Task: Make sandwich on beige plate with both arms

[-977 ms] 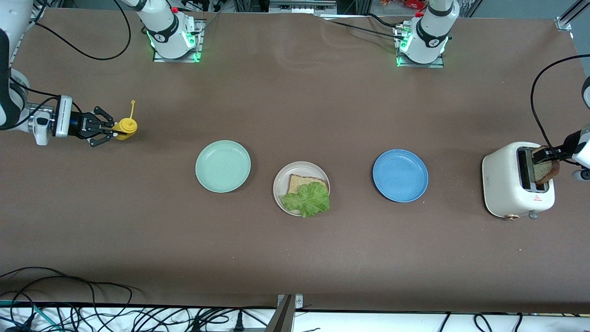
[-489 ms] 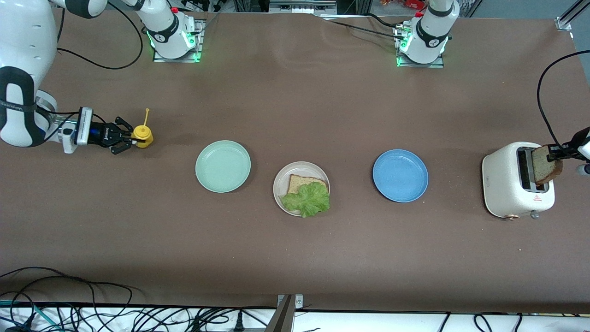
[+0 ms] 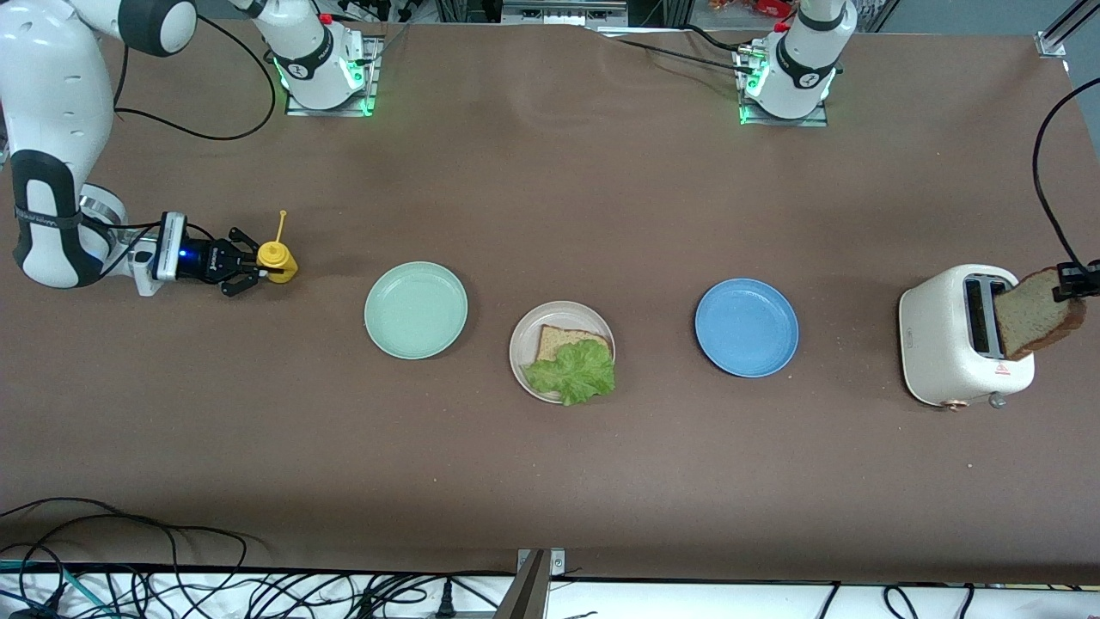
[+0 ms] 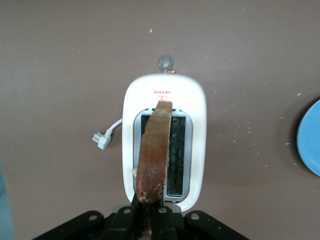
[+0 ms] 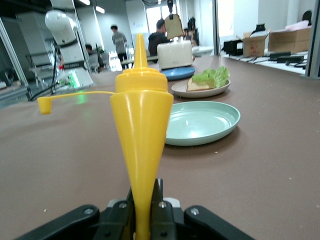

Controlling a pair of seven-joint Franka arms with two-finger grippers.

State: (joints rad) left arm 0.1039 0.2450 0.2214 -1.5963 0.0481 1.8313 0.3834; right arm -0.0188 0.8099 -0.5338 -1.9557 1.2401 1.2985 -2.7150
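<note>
A robotics lab: two bolted-down arms point(image 3: 314, 52) are sharing a brown table point(image 3: 550, 481), cables point(image 3: 129, 559) are trailing, people point(image 5: 119, 42) are standing among boxes point(image 5: 255, 44).

No text can be read for certain. The toaster point(image 3: 950, 340) carries a red warning triangle on its top at the end of the slots and a short line of red print, seen in the left wrist view point(image 4: 162, 91), too small to make out.
</note>
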